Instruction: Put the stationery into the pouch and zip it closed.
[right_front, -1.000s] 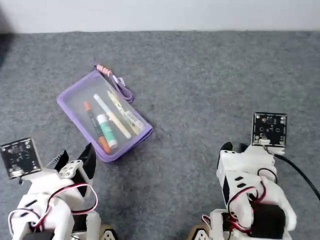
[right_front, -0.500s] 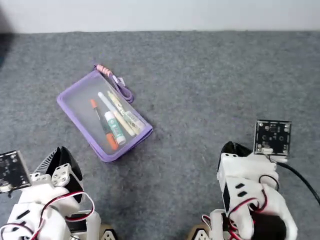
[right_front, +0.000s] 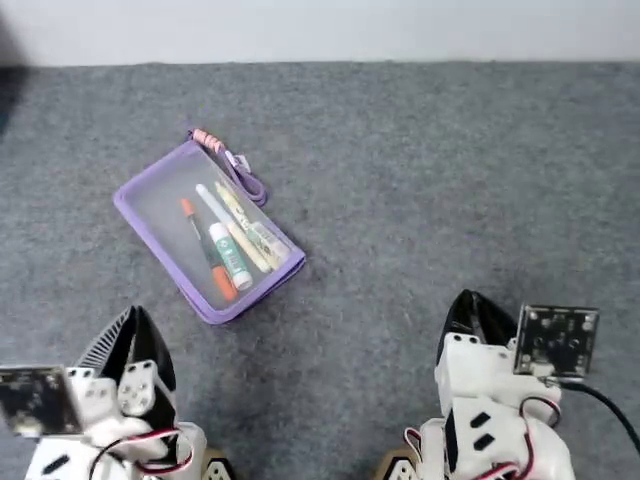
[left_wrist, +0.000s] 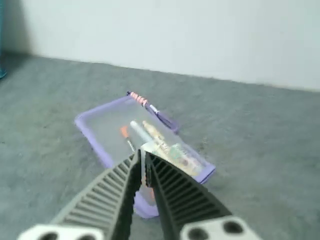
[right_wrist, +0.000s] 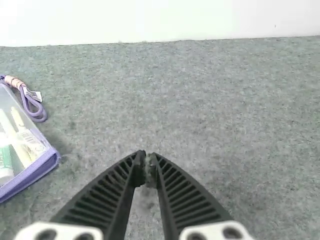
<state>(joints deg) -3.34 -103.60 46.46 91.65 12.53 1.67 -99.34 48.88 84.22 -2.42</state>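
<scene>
Purple pouch (right_front: 150, 205): I see it lying flat on the grey carpet (right_front: 420, 180), left of centre and turned at an angle. It is far of the left arm and touches neither arm.
Contents: the stationery (right_front: 225, 250) sits inside the pouch and shows through its clear face. I make out an orange marker (right_front: 203, 258), a white tube with a green label (right_front: 231, 262), a white pen (right_front: 218, 218) and a pale cream item (right_front: 258, 238) on the right. They lie side by side along the pouch's long side.
Zip strap (right_front: 238, 165): a pink and purple loop at the far corner of the pouch, resting on the carpet.
Zip state: I cannot tell whether the zip is fully run home.
Left gripper (right_front: 134, 314): at the near left, tips pointing towards the pouch, near it but apart. Its jaws are pressed together and hold nothing.
Right gripper (right_front: 468, 298): at the near right over bare carpet, well apart from the pouch. Its jaws meet at the tips with nothing between them.
Background: a white wall (right_front: 320, 30) runs along the far edge of the carpet.
</scene>
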